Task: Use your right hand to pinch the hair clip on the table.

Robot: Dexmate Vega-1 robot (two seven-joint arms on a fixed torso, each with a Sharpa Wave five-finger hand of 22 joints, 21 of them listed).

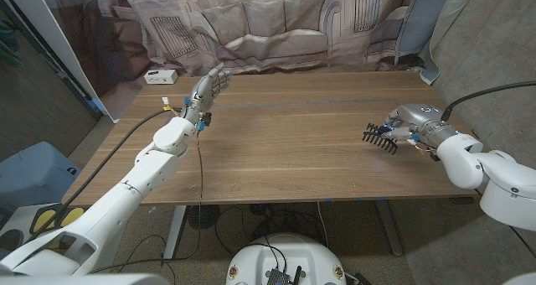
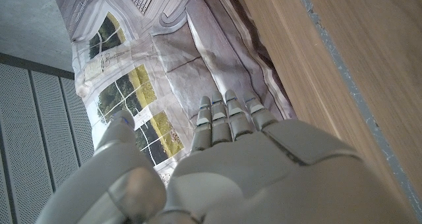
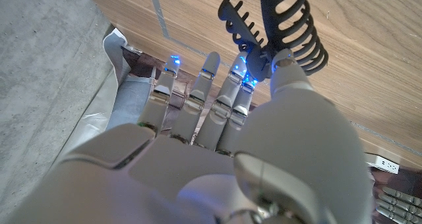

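A black claw hair clip (image 1: pixel 381 140) sits at the right side of the wooden table (image 1: pixel 293 142). My right hand (image 1: pixel 416 124) pinches its handle end between the thumb and a finger, teeth pointing away towards the table's middle. In the right wrist view the clip (image 3: pixel 283 23) has its toothed halves spread apart, and the thumb (image 3: pixel 293 85) presses on its handle while the other fingers (image 3: pixel 198 95) reach straight out. Whether the clip touches the wood I cannot tell. My left hand (image 1: pixel 207 90) stands upright at the back left with fingers close together and nothing in it, as the left wrist view (image 2: pixel 244 158) confirms.
A small white box (image 1: pixel 159 76) lies at the table's back left corner. A thin black cable (image 1: pixel 201 163) hangs from my left arm across the wood. A printed cloth backdrop (image 1: pixel 276 21) hangs behind the table, and a blue bin (image 1: pixel 33 172) stands on the floor at left.
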